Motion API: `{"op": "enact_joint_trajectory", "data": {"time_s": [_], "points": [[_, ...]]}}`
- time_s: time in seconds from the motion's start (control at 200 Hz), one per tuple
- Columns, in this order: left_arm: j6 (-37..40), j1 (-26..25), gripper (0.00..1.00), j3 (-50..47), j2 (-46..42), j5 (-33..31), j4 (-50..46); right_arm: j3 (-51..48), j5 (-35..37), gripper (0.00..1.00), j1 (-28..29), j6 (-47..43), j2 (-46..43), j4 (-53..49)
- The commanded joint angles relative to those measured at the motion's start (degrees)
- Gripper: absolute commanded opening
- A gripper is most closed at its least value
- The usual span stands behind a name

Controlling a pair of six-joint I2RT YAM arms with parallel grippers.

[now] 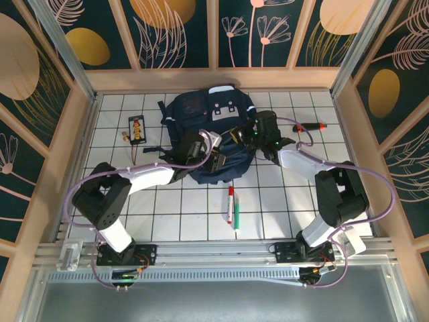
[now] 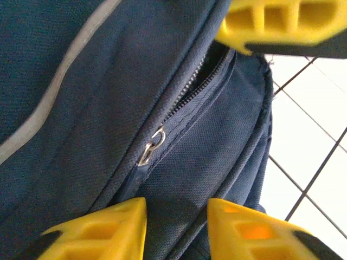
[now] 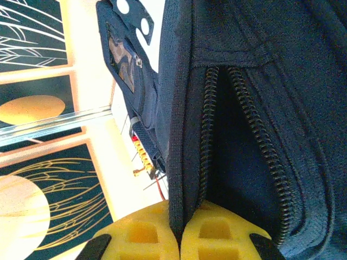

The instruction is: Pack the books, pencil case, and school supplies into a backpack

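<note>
Right wrist: backpack (image 3: 244, 81) fabric between fingers (image 3: 146, 238)

The marker pen (image 1: 230, 204) lies before the backpack (image 1: 201, 111) — card (image 1: 137, 129) left.

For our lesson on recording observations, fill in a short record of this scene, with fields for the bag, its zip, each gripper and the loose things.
bag: dark blue backpack, middle of the table
zip: parted, dark gap inside
right gripper: shut on the backpack's fabric edge beside the zip
left gripper: fingers apart astride a backpack seam; grip unclear
pen: red-capped, lying apart from the backpack, nearer the arms
tool: red and black, right of the backpack
card: black, left of the backpack
</note>
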Motion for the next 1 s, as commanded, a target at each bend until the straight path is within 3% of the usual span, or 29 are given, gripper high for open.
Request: {"op": "enact_joint_trajectory", "data": {"time_s": [0.0,0.12,0.34,0.58,0.64,0.696,0.741,0.831,0.996], "points": [[0.0,-0.1,0.20,0.3,2.9,-3.3,2.9,0.2,-1.5,0.00,1.0,0.5,-2.0,4.0],[-0.3,0.4,0.00,-0.6,1.8,-4.7,5.0,0.0,-0.2,0.00,1.1,-0.6,-3.1,2.2],[-0.5,3.5,0.00,-4.7,-5.1,-2.1,7.9,-0.5,2.5,0.00,0.8,-3.1,-4.6,-1.9],[4.4,5.7,0.00,-10.5,-9.6,5.9,9.5,-0.7,1.8,0.00,-0.3,-3.3,-4.3,-1.6],[6.0,5.7,0.00,-11.9,-10.1,10.6,10.7,-0.5,0.9,0.00,-0.8,-3.1,-4.0,-1.1],[6.7,5.7,0.27,-12.6,-9.9,15.3,12.2,-0.5,-0.6,0.00,-0.9,-2.5,-3.8,-0.4],[7.0,5.7,0.38,-12.6,-9.1,18.0,13.3,-0.4,-2.0,0.00,-0.9,-1.3,-3.6,0.8],[8.2,5.7,0.46,-13.3,-7.9,21.2,17.6,-0.5,-4.0,0.00,-0.5,1.6,-3.5,3.0],[8.5,5.7,0.50,-12.5,-5.1,18.4,22.1,2.0,-4.5,0.00,0.3,3.0,-3.7,2.6]]}}
